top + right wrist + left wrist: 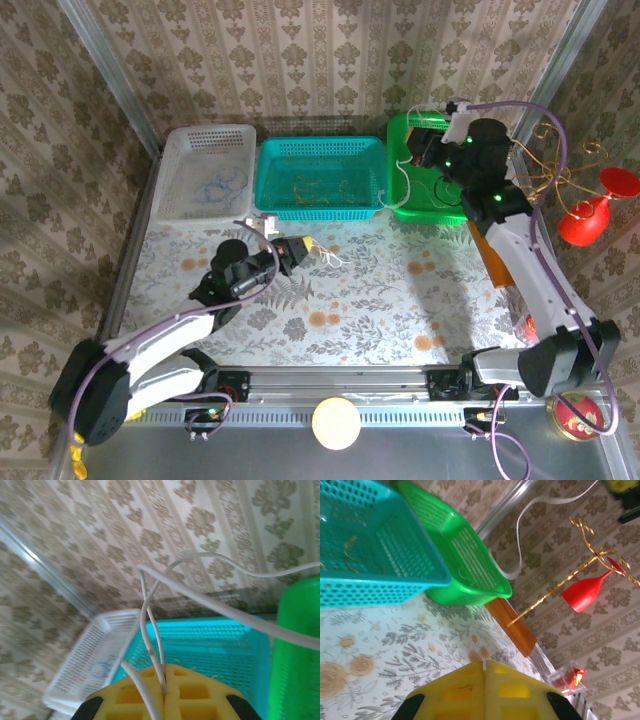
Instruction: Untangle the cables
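Note:
My left gripper [303,247] [485,664] hovers over the flowered table, fingers shut, with a sliver of a pale white cable [484,666] [328,256] pinched at their tips. Above the green basket [410,205], my right gripper [436,152] [165,670] is shut on a longer white cable [150,630]. That cable loops upward and drapes over the basket's left edge [398,172]. Blue cable loops [222,185] lie in the white basket [180,150]. Yellow-gold cables [320,187] lie in the teal basket [270,160].
Three baskets stand in a row along the back wall. A gold curly wire stand [555,150] holding a red glass [590,218] rises from an orange wooden base [487,250] at the right. A round yellow thing [336,422] sits on the front rail.

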Robot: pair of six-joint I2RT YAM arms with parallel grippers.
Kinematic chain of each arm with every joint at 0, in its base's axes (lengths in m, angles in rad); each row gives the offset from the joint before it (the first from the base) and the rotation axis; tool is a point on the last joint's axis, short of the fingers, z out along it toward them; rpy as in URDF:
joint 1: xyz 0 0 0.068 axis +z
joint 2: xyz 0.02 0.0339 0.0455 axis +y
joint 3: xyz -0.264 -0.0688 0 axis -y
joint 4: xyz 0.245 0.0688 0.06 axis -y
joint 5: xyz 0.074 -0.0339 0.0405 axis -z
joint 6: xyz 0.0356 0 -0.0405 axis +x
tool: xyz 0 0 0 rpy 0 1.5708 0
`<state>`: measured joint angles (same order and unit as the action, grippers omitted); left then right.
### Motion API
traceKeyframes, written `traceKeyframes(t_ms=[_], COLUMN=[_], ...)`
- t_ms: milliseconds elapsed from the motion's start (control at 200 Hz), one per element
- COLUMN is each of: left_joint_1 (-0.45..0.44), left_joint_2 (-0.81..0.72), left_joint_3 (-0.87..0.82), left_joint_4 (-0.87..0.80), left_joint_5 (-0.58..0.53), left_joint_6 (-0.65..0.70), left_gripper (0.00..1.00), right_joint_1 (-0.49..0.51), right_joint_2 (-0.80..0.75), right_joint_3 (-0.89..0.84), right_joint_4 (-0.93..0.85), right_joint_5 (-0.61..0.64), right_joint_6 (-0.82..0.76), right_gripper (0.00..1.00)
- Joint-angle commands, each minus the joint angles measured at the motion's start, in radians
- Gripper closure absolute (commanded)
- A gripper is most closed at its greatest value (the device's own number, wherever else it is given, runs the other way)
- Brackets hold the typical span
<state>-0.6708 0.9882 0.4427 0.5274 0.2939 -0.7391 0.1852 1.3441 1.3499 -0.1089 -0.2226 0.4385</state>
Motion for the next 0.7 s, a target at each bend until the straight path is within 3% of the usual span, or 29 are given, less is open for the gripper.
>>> traceKeyframes(t_ms=[0,325,695], left_joint_1=[0.017,0.041,0.042], left_joint_2=[-0.089,-0.217,-0.205], left_joint_3=[0.041,0.098,0.149], left_joint_4=[-0.222,-0.347,-0.352], left_joint_5=[-0.108,-0.150,-0.130], left_joint_6=[0.056,0.084,0.087], left_gripper=[1.00,1.00,1.00], right_joint_1=[0.013,0.026,0.030], right_joint_2=[0.069,0.227,0.356], right_joint_3=[0.056,0.116,0.126], right_joint_4=[-0.038,-0.073,-0.091], right_joint_5=[0.157,0.362,0.531], right_joint_6=[-0.096,-0.201,-0.279], right_gripper=[1.00,1.00,1.00])
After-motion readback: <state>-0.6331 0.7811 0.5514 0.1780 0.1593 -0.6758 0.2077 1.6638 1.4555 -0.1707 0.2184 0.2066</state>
